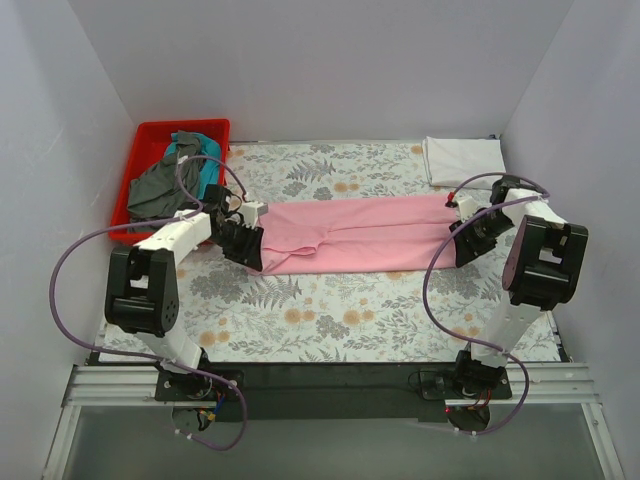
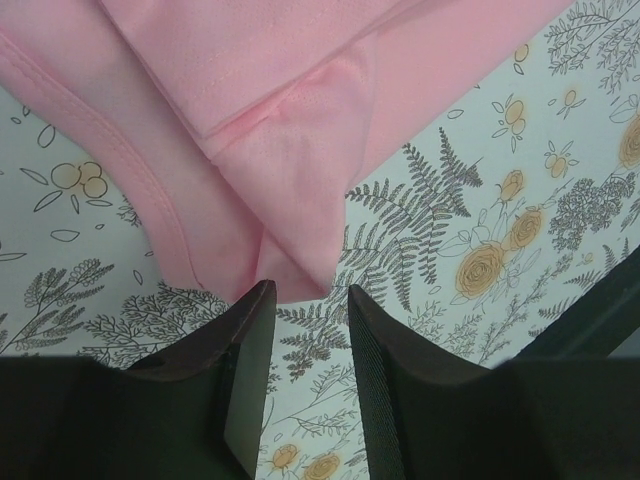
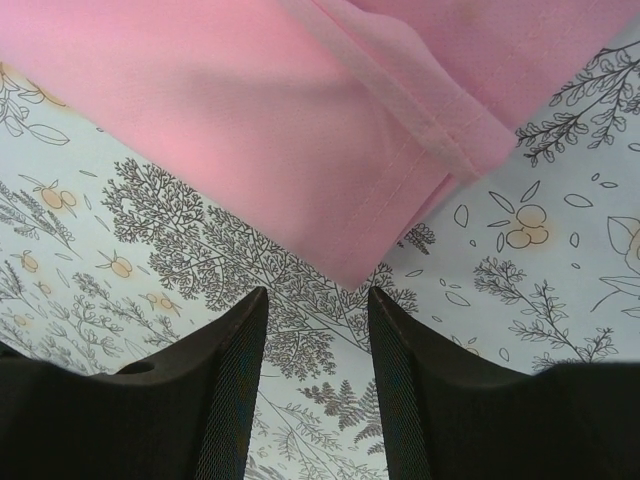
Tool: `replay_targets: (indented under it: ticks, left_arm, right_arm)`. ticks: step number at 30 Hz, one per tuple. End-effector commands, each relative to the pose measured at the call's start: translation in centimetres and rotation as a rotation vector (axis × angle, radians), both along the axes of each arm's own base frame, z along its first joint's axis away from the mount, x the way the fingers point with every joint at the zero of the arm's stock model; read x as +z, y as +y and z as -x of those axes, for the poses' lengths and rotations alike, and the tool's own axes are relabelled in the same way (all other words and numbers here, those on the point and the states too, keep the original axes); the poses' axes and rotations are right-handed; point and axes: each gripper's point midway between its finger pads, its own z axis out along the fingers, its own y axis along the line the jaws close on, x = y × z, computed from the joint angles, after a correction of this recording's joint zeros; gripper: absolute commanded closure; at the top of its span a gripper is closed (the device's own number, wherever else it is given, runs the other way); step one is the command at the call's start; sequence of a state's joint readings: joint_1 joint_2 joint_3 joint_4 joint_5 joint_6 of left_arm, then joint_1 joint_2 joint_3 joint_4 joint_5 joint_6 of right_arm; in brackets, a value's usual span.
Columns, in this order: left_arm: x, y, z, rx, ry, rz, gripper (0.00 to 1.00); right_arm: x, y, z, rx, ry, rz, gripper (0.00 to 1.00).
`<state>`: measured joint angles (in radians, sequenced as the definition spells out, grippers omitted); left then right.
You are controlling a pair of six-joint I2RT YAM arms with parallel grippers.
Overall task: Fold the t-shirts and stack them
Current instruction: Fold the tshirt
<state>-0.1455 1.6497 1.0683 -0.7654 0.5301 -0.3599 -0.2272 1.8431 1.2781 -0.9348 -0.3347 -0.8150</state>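
Note:
The light pink t-shirt (image 1: 355,235) lies folded into a long strip across the middle of the tablecloth. My left gripper (image 1: 252,250) is open at its left end; in the left wrist view the pink corner (image 2: 290,260) lies just beyond the gripper (image 2: 308,300), nothing between the fingers. My right gripper (image 1: 462,240) is open at the strip's right end; the pink corner (image 3: 370,255) lies just ahead of the gripper (image 3: 317,305). The white t-shirt (image 1: 462,160) lies folded at the back right. The dark grey t-shirt (image 1: 160,188) and the teal one (image 1: 195,165) lie crumpled in the red bin.
The red plastic bin (image 1: 150,135) stands at the back left corner. The floral tablecloth (image 1: 330,310) covers the table. White walls close in the left, back and right sides. Purple cables loop off both arms.

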Motion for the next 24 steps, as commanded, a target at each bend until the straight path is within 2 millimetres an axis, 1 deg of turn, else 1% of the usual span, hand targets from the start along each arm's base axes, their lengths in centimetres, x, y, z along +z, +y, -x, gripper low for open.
replay_targets:
  ticks: [1,4,7,8,9,11,12,13,15,16,17,18,19,21,22,24]
  left_arm:
    - [-0.3,-0.6,-0.1,-0.024,-0.019,-0.003,0.66]
    - [-0.6,-0.8,-0.1,-0.032,-0.02,-0.006,0.66]
    - [-0.9,-0.7,-0.4,-0.032,-0.022,-0.015,0.69]
    - [-1.1,-0.6,-0.4,-0.032,-0.018,-0.019,0.72]
    - [-1.1,-0.6,-0.4,-0.036,-0.021,-0.021,0.78]
    - [-1.1,-0.4,-0.6,-0.036,-0.024,-0.034,0.86]
    - [-1.0,-0.2,-0.5,-0.046,-0.023,-0.045,0.93]
    - [-0.7,0.0,-1.0,-0.041,-0.033,-0.063,0.95]
    - [-0.5,0.5,-1.2,-0.037,-0.024,-0.087,1.0]
    - [-0.4,0.9,-1.4,-0.031,-0.02,-0.109,1.0]
    - [0.3,1.0,-2.1,-0.028,-0.033,-0.118,1.0]
    - [-0.2,1.3,-1.6,-0.031,0.015,-0.135,1.0]
    - [-0.2,1.5,-1.7,-0.033,0.029,-0.146,1.0]
    - [-0.3,2.1,-2.1,-0.021,0.039,-0.179,1.0]
    - [-0.7,2.3,-2.2,-0.02,0.051,-0.193,1.0]
    - [-0.9,2.8,-2.8,-0.001,0.059,-0.216,1.0]
  right_arm:
    - [-0.8,-0.3,-0.2,-0.006,0.004,0.017,0.49]
    - [-1.3,-0.5,-0.1,-0.006,0.012,0.027,0.49]
    - [-1.5,-0.6,-0.2,-0.006,0.013,0.034,0.49]
    - [-1.7,-0.7,-0.1,-0.007,0.019,0.038,0.49]
    - [-1.7,-0.8,-0.2,-0.008,0.018,0.04,0.49]
    - [-2.0,-1.0,-0.2,-0.008,0.023,0.052,0.49]
    - [-2.1,-1.1,-0.2,-0.008,0.023,0.056,0.49]
    - [-2.2,-1.1,-0.3,-0.006,0.023,0.059,0.49]
    - [-2.4,-1.4,-0.3,-0.005,0.027,0.076,0.49]
    - [-2.5,-1.6,-0.2,-0.005,0.029,0.082,0.49]
    - [-2.6,-1.8,-0.3,-0.004,0.029,0.094,0.49]
    - [-2.8,-1.9,-0.2,-0.002,0.031,0.1,0.49]
    - [-2.8,-2.0,-0.2,-0.001,0.029,0.105,0.49]
    - [-2.9,-2.3,-0.3,-0.001,0.026,0.122,0.49]
    - [-3.1,-2.3,-0.1,0.002,0.03,0.124,0.49]
    - [-3.2,-2.5,-0.1,0.0,0.028,0.135,0.49]
